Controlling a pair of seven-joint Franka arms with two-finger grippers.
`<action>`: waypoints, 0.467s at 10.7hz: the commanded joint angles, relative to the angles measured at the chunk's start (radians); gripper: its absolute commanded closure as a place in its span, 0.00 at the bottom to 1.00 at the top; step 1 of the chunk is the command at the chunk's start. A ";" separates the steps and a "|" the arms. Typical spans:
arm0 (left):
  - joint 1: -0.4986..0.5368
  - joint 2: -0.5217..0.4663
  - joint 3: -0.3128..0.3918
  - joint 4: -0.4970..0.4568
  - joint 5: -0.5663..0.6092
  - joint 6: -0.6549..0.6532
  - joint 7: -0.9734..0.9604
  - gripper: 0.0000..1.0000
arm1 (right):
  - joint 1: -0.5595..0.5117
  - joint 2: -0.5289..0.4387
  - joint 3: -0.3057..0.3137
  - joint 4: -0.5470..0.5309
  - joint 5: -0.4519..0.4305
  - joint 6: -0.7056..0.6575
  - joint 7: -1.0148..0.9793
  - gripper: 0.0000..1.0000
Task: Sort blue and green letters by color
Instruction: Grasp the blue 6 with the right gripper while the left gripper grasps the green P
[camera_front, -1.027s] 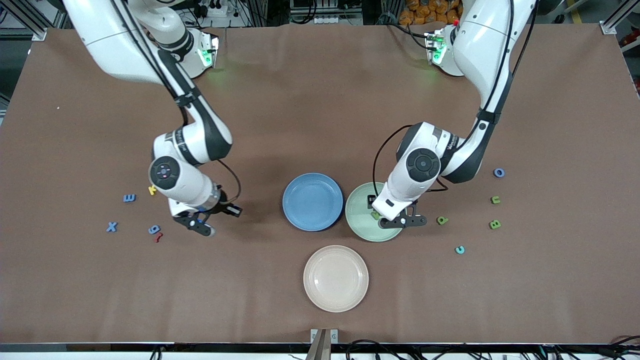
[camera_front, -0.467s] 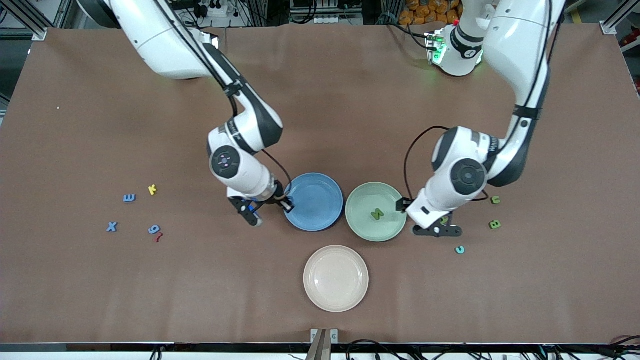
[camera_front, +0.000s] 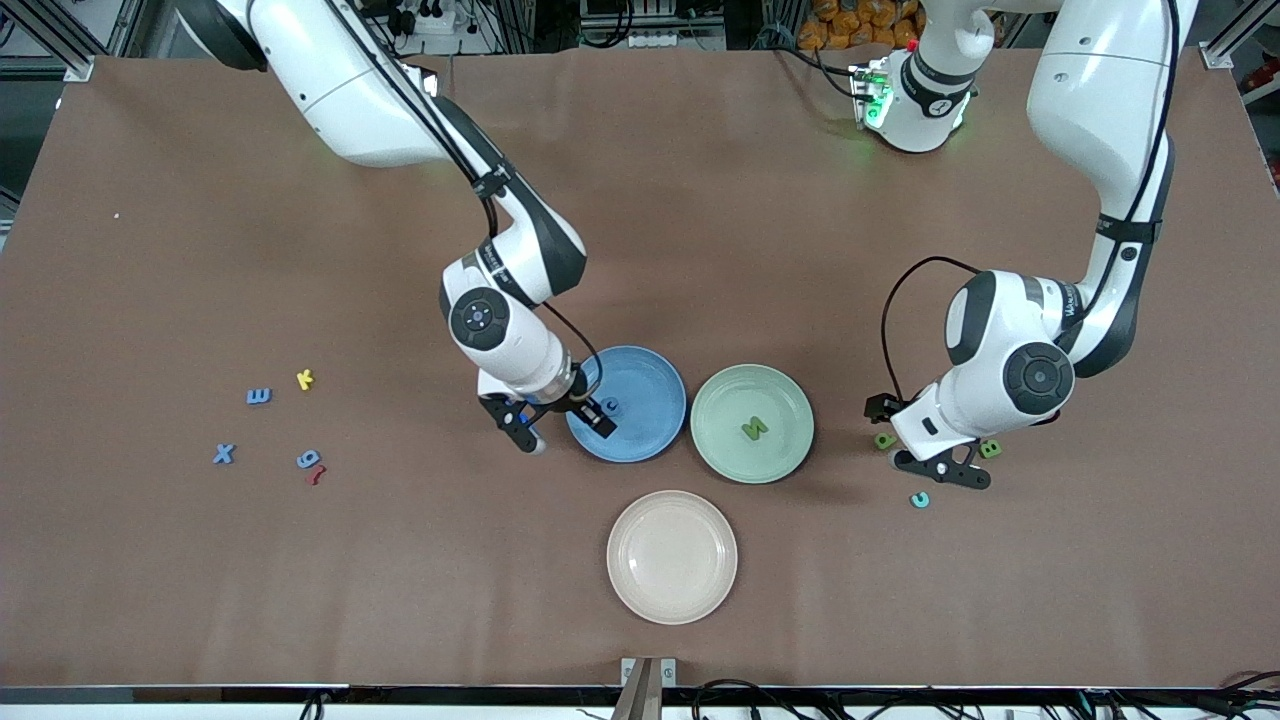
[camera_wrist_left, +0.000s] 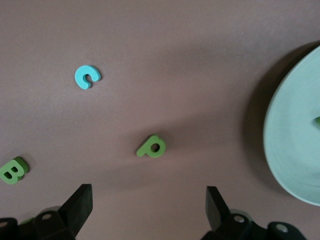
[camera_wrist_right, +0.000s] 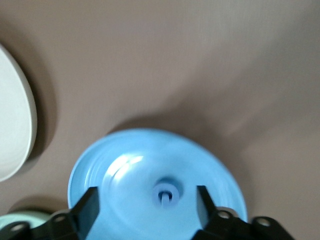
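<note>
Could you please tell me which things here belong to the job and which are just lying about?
Job: blue plate holding a blue letter; loose blue letters; green plate holding green N; green P; green B; open right hand over the blue plate; open left hand over table near the P.
Lying about: yellow K; red letter; turquoise C; beige plate.

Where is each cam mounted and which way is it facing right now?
Front view: high across the table, facing the robots; shows both arms, the left hand over loose green letters, the right hand over the blue plate.
Left wrist view: on the left arm's wrist, looking down at the green P, the green B and the green plate; its open fingers show.
Right wrist view: on the right wrist, looking down at the blue letter in the blue plate; open fingers show.
Shared: the green plate shows in front and left wrist views.
</note>
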 joint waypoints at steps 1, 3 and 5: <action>0.005 0.034 -0.013 -0.014 0.021 0.065 0.009 0.00 | -0.118 0.011 0.001 0.021 -0.047 -0.041 -0.221 0.00; 0.005 0.079 -0.011 -0.014 0.022 0.137 0.009 0.00 | -0.201 -0.004 -0.002 -0.005 -0.061 -0.120 -0.471 0.00; 0.013 0.104 -0.011 -0.015 0.030 0.173 0.009 0.00 | -0.311 -0.021 -0.001 -0.048 -0.102 -0.145 -0.729 0.00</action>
